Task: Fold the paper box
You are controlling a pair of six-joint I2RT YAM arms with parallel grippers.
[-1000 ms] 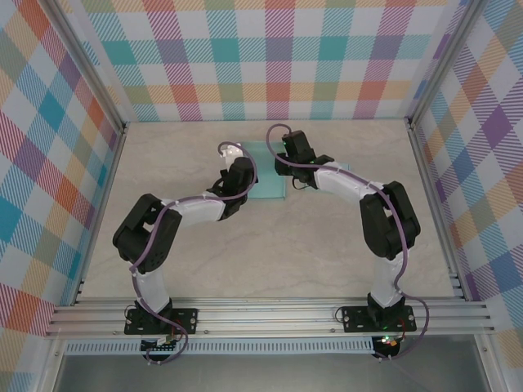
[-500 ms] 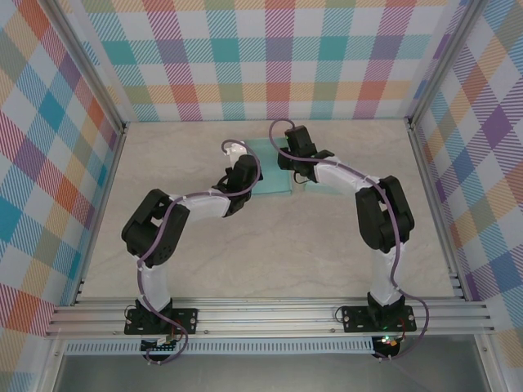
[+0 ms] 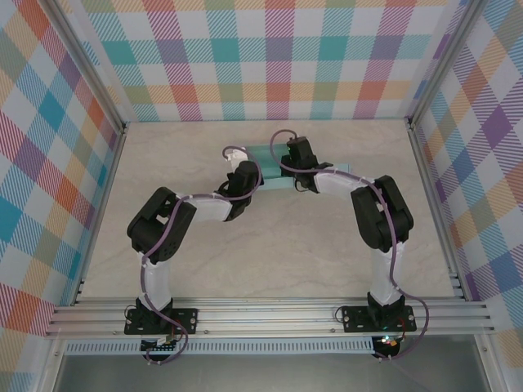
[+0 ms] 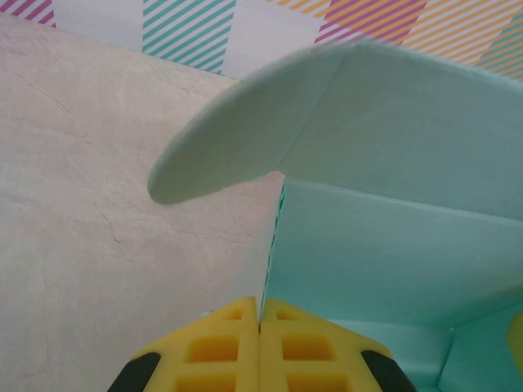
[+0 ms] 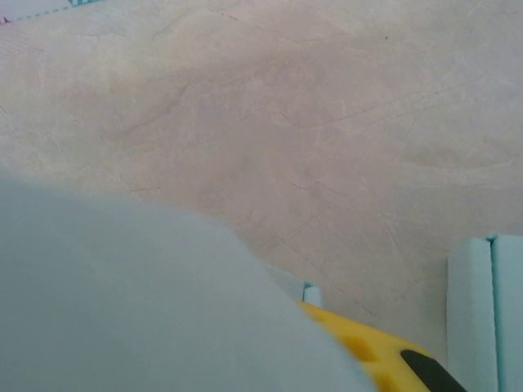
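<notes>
The pale teal paper box (image 3: 272, 166) lies at the back middle of the table, partly raised between both arms. My left gripper (image 3: 246, 171) is at its left end. In the left wrist view the yellow fingers (image 4: 221, 347) are pressed together on a thin upright wall (image 4: 273, 237) of the box, with a rounded flap (image 4: 237, 135) arching above. My right gripper (image 3: 296, 157) is at the box's right end. In the right wrist view a blurred pale flap (image 5: 122, 302) hides most of the jaws, leaving one yellow finger (image 5: 364, 347) visible beside a small teal edge (image 5: 309, 292).
The beige marble tabletop (image 3: 270, 253) stretches open in front of the box. Checked walls (image 3: 278, 57) close in the back and sides, and aluminium rails (image 3: 270, 314) run along the near edge. Another box panel (image 5: 484, 314) stands at the right of the right wrist view.
Both grippers have moved lower. The box has gone from a flat sheet to a narrower, raised shape between them.
</notes>
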